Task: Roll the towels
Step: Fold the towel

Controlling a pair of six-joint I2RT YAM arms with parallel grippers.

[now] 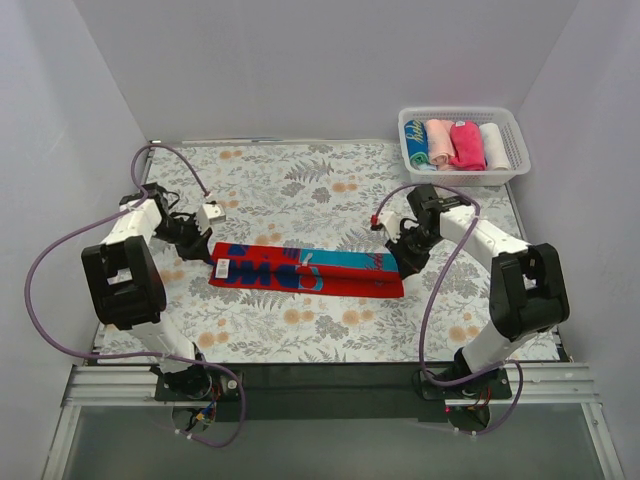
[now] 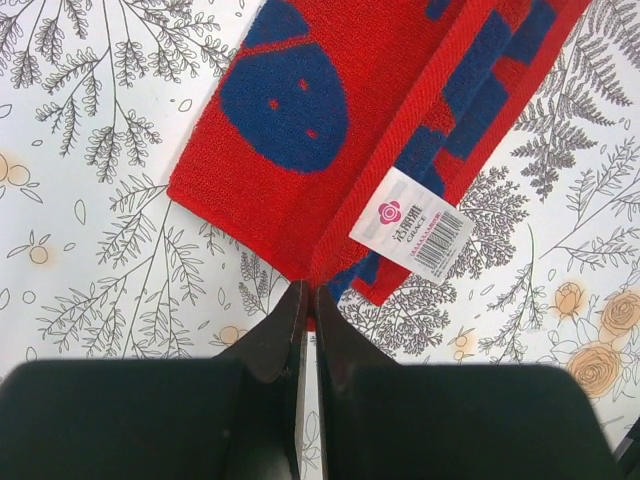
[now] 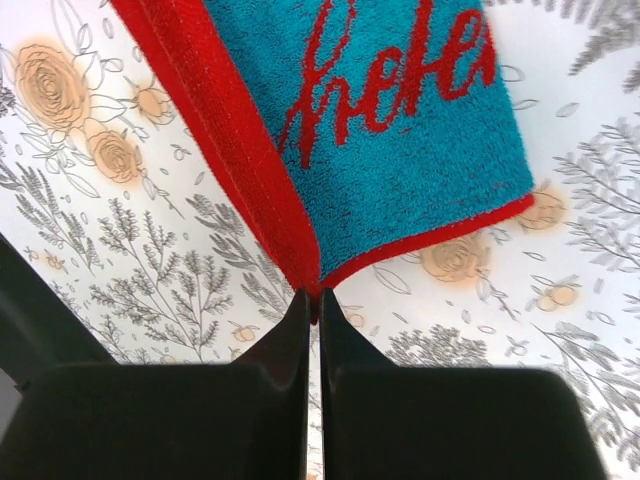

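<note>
Both ends of the partly folded red, blue-marked, teal-sided terry towel [image 1: 300, 268], its held edge raised off the floral cloth [image 1: 300, 175], are pinched in my clamped left gripper [image 2: 305, 300] and right gripper [image 3: 312, 300]; a lengthwise fold is under way, so carrying the held edge on toward the back follows.

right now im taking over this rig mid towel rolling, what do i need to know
Grippers: left gripper shut on the red towel at the corner near its label; right gripper shut on a corner of the teal end.
Things: the red towel is being folded into a long strip between the arms, its held edge lifted off the table cloth.
Done: the basket at far right holds rolled towels, the hot-pink towel among them.
Left: the strip is not yet rolled.
</note>
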